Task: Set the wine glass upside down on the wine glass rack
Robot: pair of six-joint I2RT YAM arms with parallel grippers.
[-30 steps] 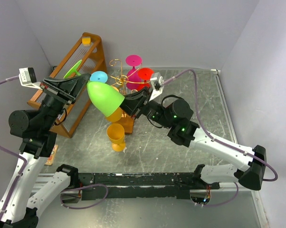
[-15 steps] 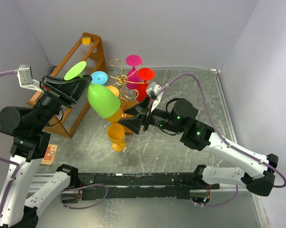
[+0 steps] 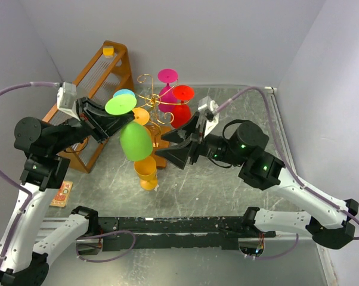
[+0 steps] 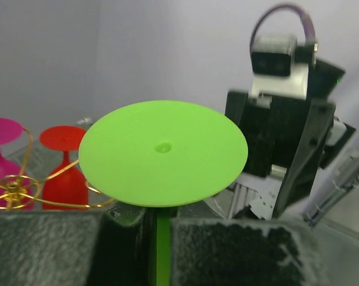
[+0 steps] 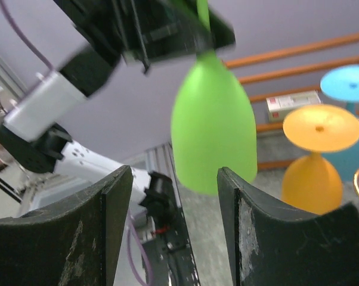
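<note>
Grey marbled tabletop (image 3: 227,185) and pale lilac walls fill my overhead feed, with the slanted orange wooden shelf rack (image 3: 111,59) at 10 o'clock. A second ago the glass lay tipped on its side with the right gripper (image 3: 170,149) up against its bowl. Now that gripper has pulled back towards 3 o'clock, fingers spread wide and holding nothing.

The left gripper (image 3: 126,119) is clamped on the thin stem of the lime-green plastic wine glass (image 3: 136,142), which hangs inverted in the air, flat disc foot up and smooth rounded bowl down. It sits at about 8 o'clock of the thin gold wire wine glass rack (image 3: 148,95) with its curled spiral arms.

I judge the flip done and only the hanging left.

Matte magenta (image 3: 167,76), red (image 3: 182,94), blue (image 3: 124,93) and orange (image 3: 141,115) glasses are already hung, and another orange glass (image 3: 146,171) stands on the table at 6 o'clock of the rack.
</note>
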